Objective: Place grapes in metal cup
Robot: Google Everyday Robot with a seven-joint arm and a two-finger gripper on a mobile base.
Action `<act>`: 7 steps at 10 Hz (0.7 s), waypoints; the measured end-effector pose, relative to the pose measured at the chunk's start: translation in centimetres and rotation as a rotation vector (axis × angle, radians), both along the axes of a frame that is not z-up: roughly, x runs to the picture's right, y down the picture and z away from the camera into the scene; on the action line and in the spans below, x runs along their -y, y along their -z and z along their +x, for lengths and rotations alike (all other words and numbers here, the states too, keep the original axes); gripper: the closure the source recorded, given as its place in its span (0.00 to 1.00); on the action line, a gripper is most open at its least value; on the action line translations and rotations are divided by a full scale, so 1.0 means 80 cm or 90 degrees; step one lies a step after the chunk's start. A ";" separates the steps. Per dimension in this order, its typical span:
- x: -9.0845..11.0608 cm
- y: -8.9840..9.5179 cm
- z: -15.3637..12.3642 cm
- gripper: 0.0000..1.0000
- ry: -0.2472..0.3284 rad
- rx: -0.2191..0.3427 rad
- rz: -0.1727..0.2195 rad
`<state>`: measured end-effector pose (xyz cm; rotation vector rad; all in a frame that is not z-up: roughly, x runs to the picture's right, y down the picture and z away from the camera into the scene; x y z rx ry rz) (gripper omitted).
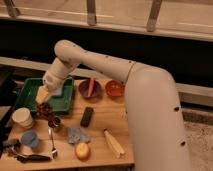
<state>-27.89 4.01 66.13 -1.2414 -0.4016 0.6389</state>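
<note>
My gripper (43, 96), with yellowish fingers, hangs over the front edge of the green tray (30, 90) at the left of the table. It is shut on the grapes (45, 109), a small dark purple-red bunch dangling just under the fingers. The metal cup (55, 123), small and shiny, stands on the wooden table just right of and in front of the grapes. The bunch is close to the cup's rim but to its back left, not over it.
Behind the cup stand a dark bowl (90, 89) with a red utensil and an orange-red bowl (115, 89). A black block (87, 116), grey cloth (77, 134), fork (51, 142), yellow-orange fruit (82, 150), pale long object (114, 142), white cup (22, 117) and blue cup (29, 139) lie around.
</note>
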 end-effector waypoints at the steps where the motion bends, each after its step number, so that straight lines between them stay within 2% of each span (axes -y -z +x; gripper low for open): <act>1: -0.002 0.000 0.000 1.00 -0.003 0.000 -0.001; 7: -0.014 -0.003 0.006 1.00 -0.021 -0.014 -0.012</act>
